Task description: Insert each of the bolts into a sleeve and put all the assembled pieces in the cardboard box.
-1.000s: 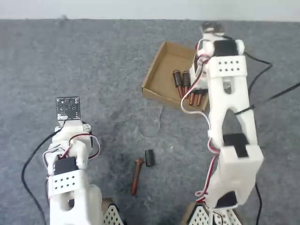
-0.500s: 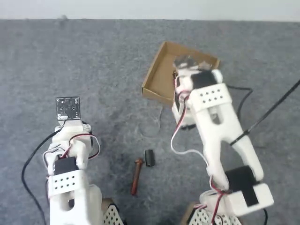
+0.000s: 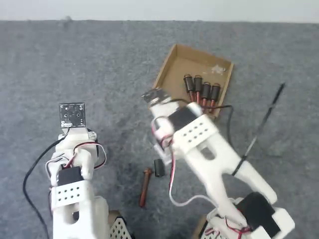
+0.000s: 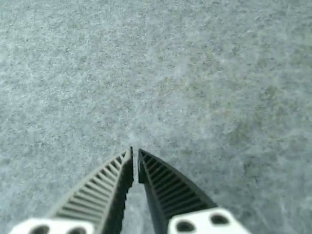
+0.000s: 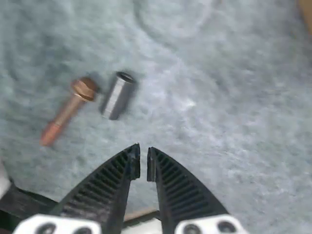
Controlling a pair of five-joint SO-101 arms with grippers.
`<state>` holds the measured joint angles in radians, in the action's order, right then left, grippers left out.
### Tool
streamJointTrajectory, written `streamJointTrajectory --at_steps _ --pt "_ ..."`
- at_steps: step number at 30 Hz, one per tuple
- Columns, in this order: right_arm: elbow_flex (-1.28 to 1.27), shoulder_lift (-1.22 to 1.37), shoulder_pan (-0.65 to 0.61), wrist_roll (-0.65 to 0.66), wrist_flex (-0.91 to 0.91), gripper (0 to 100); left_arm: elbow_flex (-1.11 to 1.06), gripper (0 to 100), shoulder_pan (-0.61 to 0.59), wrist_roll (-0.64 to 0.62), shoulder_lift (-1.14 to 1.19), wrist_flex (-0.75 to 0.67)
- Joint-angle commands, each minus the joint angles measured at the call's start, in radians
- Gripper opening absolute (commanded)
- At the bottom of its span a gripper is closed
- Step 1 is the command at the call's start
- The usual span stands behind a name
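Left gripper (image 4: 135, 153): fingers together, tips all but touching, nothing between them; low over bare grey mat (image 4: 195, 73).
Right gripper (image 5: 143, 148): fingers drawn together with only a slit between, holding nothing; above the mat, near the loose bolt and sleeve, touching neither.
Bolt (image 3: 145, 186): copper-coloured, lying flat on the mat between the two arms, head end toward the sleeve.
Sleeve (image 3: 159, 168): short dark tube on its side, just beside the bolt's head, with a small gap between them in the right wrist view.
Cardboard box (image 3: 187, 62): open and shallow, farther out on the mat than the loose parts.
Assembled pieces (image 3: 206, 93): four, side by side inside the box near its nearer wall, dark sleeves on copper shafts.
Right arm (image 3: 209, 149): white, stretched slantwise from the near right corner toward the middle, wrist between the box's near corner and the loose parts.
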<state>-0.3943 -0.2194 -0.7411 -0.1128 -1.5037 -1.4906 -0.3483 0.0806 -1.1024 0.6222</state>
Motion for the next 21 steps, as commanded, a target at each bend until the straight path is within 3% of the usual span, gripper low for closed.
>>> streamJointTrajectory --at_steps 1,12,17,21 --pt "0.005 0.001 -0.044 -0.046 0.045 0.6 0.028 1 -0.003 0.008 0.005 0.002" --pt "0.005 0.223 -0.058 -0.118 0.242 0.9 0.028 1 -0.003 0.008 0.005 -0.002" --pt "0.005 0.288 -0.061 -0.15 0.248 9.4 0.028 1 -0.003 0.008 0.005 -0.003" --pt "0.003 0.312 -0.067 -0.152 0.268 10.3 0.028 1 -0.002 0.035 0.005 -0.003"
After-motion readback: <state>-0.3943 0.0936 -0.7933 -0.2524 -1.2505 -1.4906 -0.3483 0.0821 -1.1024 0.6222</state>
